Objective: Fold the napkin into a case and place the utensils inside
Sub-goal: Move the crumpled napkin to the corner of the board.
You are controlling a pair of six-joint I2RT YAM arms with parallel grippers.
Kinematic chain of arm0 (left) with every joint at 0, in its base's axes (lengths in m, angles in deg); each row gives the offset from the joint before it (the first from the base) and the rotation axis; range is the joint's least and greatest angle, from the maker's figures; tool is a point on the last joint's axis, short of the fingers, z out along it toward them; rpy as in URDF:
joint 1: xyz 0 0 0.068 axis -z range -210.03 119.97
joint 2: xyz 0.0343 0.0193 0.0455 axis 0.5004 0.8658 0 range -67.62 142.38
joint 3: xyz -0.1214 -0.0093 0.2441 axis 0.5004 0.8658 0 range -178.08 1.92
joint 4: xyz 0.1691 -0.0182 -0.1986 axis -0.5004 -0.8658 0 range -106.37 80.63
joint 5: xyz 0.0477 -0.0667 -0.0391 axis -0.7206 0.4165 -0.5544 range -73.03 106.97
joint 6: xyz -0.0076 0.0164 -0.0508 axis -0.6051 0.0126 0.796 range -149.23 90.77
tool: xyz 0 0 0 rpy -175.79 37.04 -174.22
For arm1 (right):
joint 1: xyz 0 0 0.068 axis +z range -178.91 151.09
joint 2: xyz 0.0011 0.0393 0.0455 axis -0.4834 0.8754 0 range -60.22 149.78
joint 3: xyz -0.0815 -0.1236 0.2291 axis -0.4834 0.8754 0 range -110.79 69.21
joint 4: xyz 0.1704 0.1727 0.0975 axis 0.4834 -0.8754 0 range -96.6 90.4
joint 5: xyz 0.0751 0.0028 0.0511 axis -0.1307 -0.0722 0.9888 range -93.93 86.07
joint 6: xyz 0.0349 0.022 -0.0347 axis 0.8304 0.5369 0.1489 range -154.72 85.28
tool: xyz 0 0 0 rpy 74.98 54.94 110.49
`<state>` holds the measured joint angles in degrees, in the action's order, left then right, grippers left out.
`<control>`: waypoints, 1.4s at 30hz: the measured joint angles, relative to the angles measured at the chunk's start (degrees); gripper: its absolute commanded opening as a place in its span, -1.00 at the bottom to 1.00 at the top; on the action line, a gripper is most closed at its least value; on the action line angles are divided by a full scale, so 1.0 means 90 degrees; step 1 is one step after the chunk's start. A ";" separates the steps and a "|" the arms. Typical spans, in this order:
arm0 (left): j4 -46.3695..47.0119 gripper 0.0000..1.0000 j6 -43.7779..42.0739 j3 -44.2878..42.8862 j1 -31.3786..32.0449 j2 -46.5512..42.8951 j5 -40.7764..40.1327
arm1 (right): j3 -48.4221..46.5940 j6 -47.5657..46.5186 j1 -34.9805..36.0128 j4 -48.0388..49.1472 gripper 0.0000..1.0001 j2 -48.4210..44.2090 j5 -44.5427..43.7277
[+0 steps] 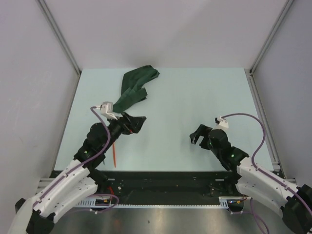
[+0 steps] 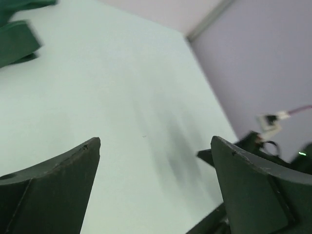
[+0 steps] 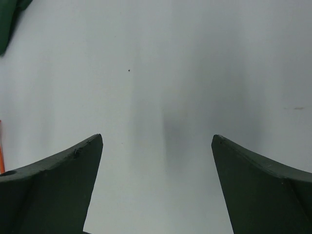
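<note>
1. Grippers first: the left gripper (image 1: 135, 122) and the right gripper (image 1: 196, 134) both have their jaws spread wide and nothing between them. Each wrist view shows only bare table (image 1: 195, 97) between the two dark fingers.
2. Nearest the front edge, the orange-red utensil (image 1: 114, 157) lies on the table right beside the left arm, with neither gripper touching it. The teal-green utensil shows in no view. It may be hidden under the left arm, but that cannot be told.
3. The right gripper hangs over open surface, well apart from both cloth and utensil. The left gripper sits nearer the middle, pointing to the right across the open table.
4. Farthest away, left of centre, the napkin (image 1: 135, 87) lies as a rumpled, elongated heap running from the back edge down toward the left wrist. It is neither flat nor a tidy pouch.
5. Judged from this, the task is essentially at its start. The napkin has yet to be spread flat and folded into the case, and both utensils have yet to be picked up and slid inside.
</note>
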<state>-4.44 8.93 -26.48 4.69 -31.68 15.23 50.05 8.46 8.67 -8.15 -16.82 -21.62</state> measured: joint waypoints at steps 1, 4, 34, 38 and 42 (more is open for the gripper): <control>-0.0277 0.99 -0.0002 -0.0185 -0.0078 0.0214 -0.0185 | -0.0095 -0.0056 -0.0007 0.0041 0.99 0.0136 0.0012; -0.0940 0.99 0.0114 -0.0576 -0.0466 0.0891 -0.0566 | -0.0425 -0.0262 -0.0083 0.0056 0.99 0.0588 0.0126; -0.4709 0.18 0.0916 -0.8959 -0.2657 1.0678 -0.0236 | -0.2446 -0.1722 -0.1617 -0.1139 1.00 0.2623 0.2225; -0.4760 -0.57 0.0777 -0.9100 -0.2608 1.0795 -0.0022 | -0.2395 -0.1863 -0.1987 -0.1127 1.00 0.2353 0.2380; -0.4053 -1.00 0.0627 -0.8165 -0.2251 1.0428 0.0085 | -0.2387 -0.1931 -0.2232 -0.1059 0.99 0.2336 0.2535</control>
<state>-40.92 14.56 -99.97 -15.57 62.18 16.00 28.56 -8.92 -11.41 -17.68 4.21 1.20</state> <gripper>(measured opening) 0.047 0.995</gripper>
